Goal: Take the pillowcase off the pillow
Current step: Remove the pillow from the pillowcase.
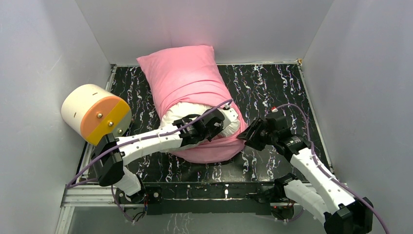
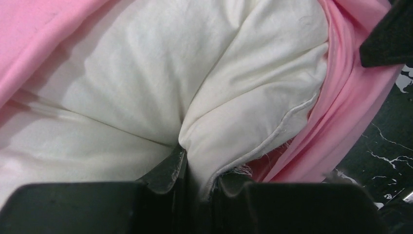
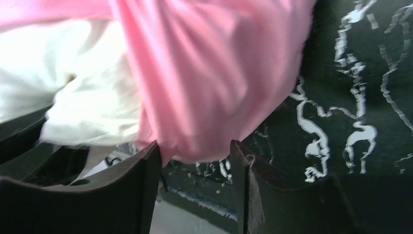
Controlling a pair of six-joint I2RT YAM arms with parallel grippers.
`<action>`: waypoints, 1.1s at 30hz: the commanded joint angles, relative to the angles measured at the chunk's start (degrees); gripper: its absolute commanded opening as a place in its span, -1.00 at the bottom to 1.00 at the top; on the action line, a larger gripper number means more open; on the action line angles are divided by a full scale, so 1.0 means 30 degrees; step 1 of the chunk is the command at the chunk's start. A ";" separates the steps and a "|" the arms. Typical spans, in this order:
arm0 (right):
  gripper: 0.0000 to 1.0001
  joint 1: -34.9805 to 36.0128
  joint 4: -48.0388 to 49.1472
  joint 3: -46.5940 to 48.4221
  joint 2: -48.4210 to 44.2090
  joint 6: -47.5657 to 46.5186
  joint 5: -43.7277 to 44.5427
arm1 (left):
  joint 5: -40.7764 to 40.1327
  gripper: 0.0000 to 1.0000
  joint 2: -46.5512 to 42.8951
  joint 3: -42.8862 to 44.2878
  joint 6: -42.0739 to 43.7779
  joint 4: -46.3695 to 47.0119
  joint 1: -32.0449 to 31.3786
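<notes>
The pink pillowcase (image 1: 185,78) lies lengthwise on the table and still covers the far part of the white pillow (image 1: 187,111), whose near end bulges out of the case's open mouth. My left gripper (image 1: 217,124) is at that bare end. In the left wrist view it (image 2: 199,170) is shut on a fold of the pillow (image 2: 146,73) by its frayed seam, with pillowcase (image 2: 341,112) bunched to the right. My right gripper (image 1: 245,138) is at the case's near right edge. Its jaws (image 3: 195,151) stand open, and the pillowcase (image 3: 209,83) hem hangs loose at the fingertips beside the pillow (image 3: 73,87).
A cream-and-orange cylinder (image 1: 95,113) stands at the left edge of the black marbled table (image 1: 272,87), close to the left arm. Grey walls close in the left, far and right sides. Both arm bases sit at the near edge.
</notes>
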 commanded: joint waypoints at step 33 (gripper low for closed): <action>-0.11 0.1467 0.8683 -0.1415 0.3660 1.0989 -0.2057 | 0.1964 -1.00 -0.0550 -0.0150 -0.3403 0.1901 0.0585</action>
